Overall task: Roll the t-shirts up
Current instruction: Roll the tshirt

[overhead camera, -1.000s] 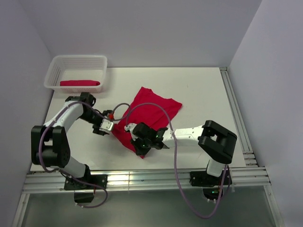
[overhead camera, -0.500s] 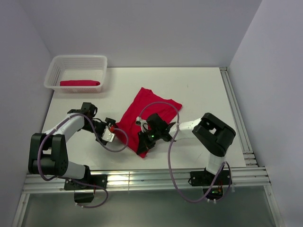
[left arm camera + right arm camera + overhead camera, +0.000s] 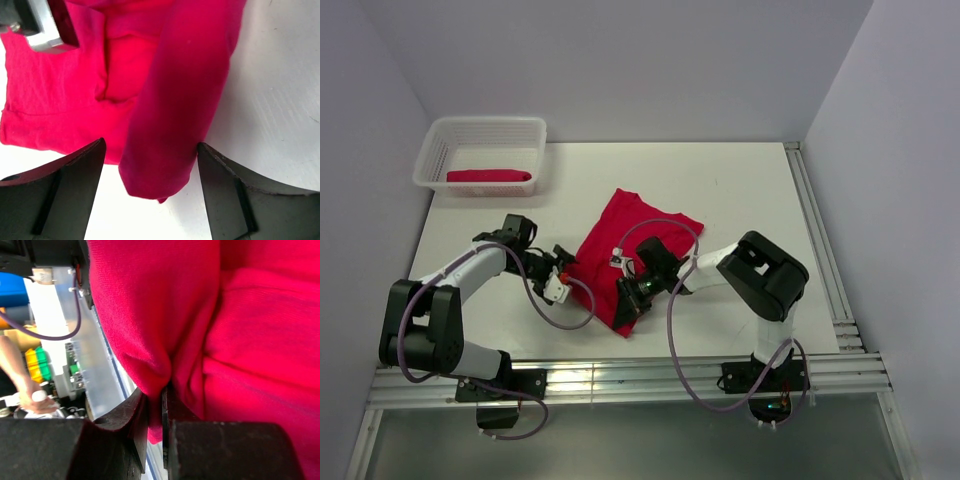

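One red t-shirt lies spread on the white table, its near-left edge turned over into a loose roll. My right gripper is shut on a fold of that shirt at its near corner; in the right wrist view the cloth is pinched between the jaws. My left gripper stands open at the shirt's left edge. In the left wrist view the end of the roll sits between its spread fingers without being gripped. A second t-shirt lies rolled in the basket.
The white lattice basket stands at the table's far left corner. Bare tabletop stretches to the right of the shirt. Purple cables loop over the near edge, and a metal rail runs along the front.
My left gripper has moved right to the shirt's left edge. The right arm has turned its gripper, still holding the shirt's near corner, and the edge has bunched over.
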You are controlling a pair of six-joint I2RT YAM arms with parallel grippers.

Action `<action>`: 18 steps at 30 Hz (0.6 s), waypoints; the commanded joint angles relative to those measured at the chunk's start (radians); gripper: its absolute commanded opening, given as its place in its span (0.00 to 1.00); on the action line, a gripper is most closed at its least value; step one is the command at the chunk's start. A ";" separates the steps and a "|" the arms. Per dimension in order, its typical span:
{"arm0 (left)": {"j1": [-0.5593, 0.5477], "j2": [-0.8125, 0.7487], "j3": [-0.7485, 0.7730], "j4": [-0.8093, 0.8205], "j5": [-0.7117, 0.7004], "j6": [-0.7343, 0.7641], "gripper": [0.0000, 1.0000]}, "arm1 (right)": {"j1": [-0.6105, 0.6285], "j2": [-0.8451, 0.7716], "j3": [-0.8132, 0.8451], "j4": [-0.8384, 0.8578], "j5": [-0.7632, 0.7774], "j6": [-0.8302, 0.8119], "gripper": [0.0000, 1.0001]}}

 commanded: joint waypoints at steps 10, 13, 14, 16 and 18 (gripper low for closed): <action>-0.072 -0.028 -0.075 0.053 -0.077 0.597 0.75 | -0.065 0.043 0.017 -0.017 -0.094 0.014 0.00; -0.082 -0.016 -0.098 0.119 -0.094 0.597 0.72 | -0.065 0.040 0.017 -0.021 -0.097 0.012 0.00; -0.084 -0.011 -0.100 0.125 -0.104 0.595 0.68 | -0.065 0.040 0.017 -0.024 -0.094 0.006 0.00; -0.092 0.003 -0.091 0.119 -0.107 0.592 0.54 | -0.065 0.038 0.020 -0.031 -0.093 0.005 0.00; -0.096 0.015 -0.082 0.118 -0.113 0.589 0.40 | -0.065 0.040 0.020 -0.027 -0.102 0.005 0.00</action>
